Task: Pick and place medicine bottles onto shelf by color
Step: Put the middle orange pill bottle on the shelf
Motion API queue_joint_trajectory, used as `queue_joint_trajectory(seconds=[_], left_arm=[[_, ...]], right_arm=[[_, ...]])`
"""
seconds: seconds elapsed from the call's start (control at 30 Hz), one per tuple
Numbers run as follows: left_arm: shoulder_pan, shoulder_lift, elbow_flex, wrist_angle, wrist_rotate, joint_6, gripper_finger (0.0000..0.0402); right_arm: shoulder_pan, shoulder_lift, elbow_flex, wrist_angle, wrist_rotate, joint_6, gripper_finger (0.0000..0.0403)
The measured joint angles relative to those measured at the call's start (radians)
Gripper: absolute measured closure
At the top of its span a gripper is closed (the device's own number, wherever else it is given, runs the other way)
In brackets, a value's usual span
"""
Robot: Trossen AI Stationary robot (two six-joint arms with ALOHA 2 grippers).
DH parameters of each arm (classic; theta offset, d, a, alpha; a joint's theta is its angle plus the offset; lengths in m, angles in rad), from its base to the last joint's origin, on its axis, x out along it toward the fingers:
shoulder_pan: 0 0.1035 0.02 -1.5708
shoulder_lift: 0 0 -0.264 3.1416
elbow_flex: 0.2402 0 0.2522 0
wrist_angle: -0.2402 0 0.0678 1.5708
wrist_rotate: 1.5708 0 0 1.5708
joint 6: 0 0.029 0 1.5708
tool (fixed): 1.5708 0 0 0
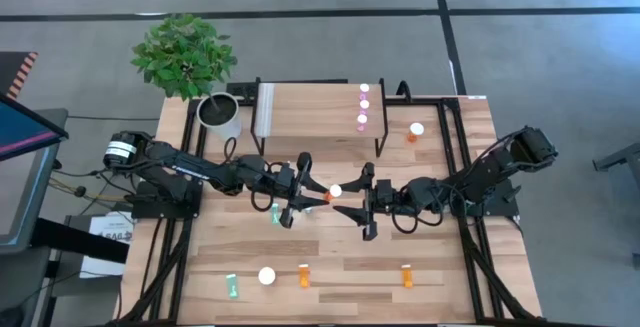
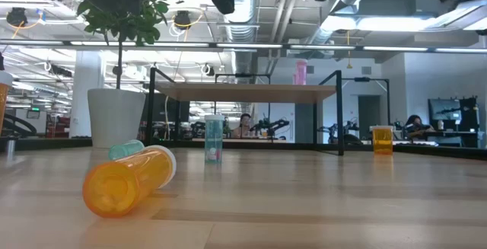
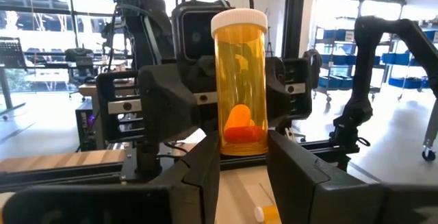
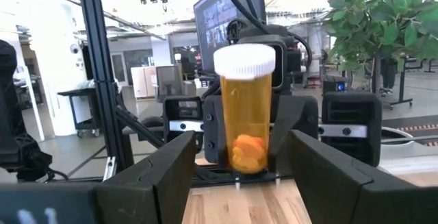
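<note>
Orange bottle (image 3: 239, 80) upright mid-air over table centre, gripped low by left gripper (image 3: 243, 157). Right gripper (image 4: 236, 157) fingers spread open either side, not touching. No legible writing on bottle.

Orange bottle (image 3: 239, 80) with white cap, 3 pink bottles (image 1: 363, 104), light-wood shelf (image 1: 310, 117), green plant (image 1: 183, 55)

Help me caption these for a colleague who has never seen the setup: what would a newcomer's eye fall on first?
The orange bottle, upright with a white cap, held above mid-table between the two arms: the left gripper grips its base, while the right gripper faces it with fingers spread on either side. Next, the pink bottles lined along the right end of the shelf, and the leafy plant at the far left corner.
</note>
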Motion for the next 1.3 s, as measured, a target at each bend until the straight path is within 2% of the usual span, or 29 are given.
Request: queue_joint_trajectory(seconds=[0.2,0.57,1.0,1.13,1.3], left_arm=[[0.000,0.000,0.000,-0.015,0.003,0.000,0.0309],[-0.008,0.001,0.000,-0.035,0.008,0.000,0.0309],[-0.018,0.001,0.000,-0.047,0.003,0.008,0.0309],[-0.019,0.001,0.000,-0.048,0.005,0.008,0.0309],[-0.019,0.001,0.000,-0.048,0.004,0.007,0.0309]], right_arm=[[-0.010,0.002,0.002,0.002,0.000,0.036,0.0148],[-0.022,0.211,0.032,0.255,-0.020,0.039,0.0148],[0.004,0.202,0.033,0.294,-0.023,-0.010,0.0150],[0.008,0.202,0.033,0.292,-0.023,-0.011,0.0175],[0.006,0.202,0.033,0.292,-0.019,-0.009,0.0228]])
